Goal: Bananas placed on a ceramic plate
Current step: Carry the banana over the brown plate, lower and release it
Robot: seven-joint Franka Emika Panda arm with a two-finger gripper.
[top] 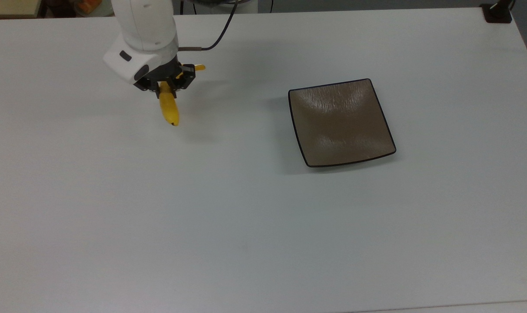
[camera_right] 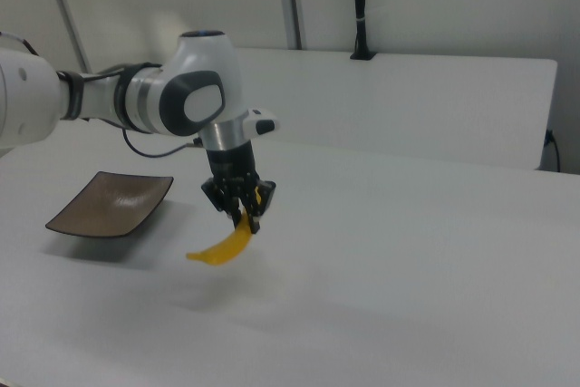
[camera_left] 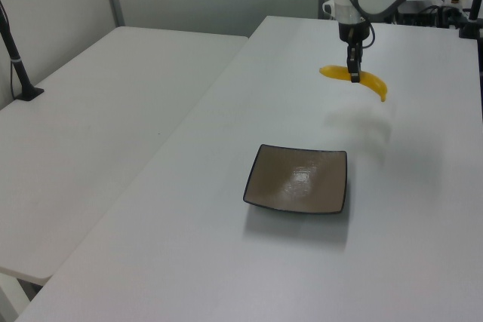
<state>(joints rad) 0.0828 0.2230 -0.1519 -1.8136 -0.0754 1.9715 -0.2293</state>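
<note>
A bright yellow curved banana (top: 170, 111) hangs in the air above the white table, with my gripper (top: 167, 85) shut on its middle. In the left view the banana (camera_left: 372, 84) is level under the gripper (camera_left: 354, 75), and its faint shadow lies on the table below. In the right view the banana (camera_right: 220, 248) droops down from the gripper (camera_right: 243, 212). The square glossy brown plate (top: 341, 124) lies bare well off to the top view's right. It sits nearer the camera in the left view (camera_left: 298, 179) and at the right view's left (camera_right: 113, 203).
The white table (top: 246, 217) spreads wide around the plate. A black clamp post (top: 498, 11) stands at its far right corner in the top view. A second white table (camera_left: 98, 126) adjoins at the left view's left, with a black post (camera_left: 19, 65) on it.
</note>
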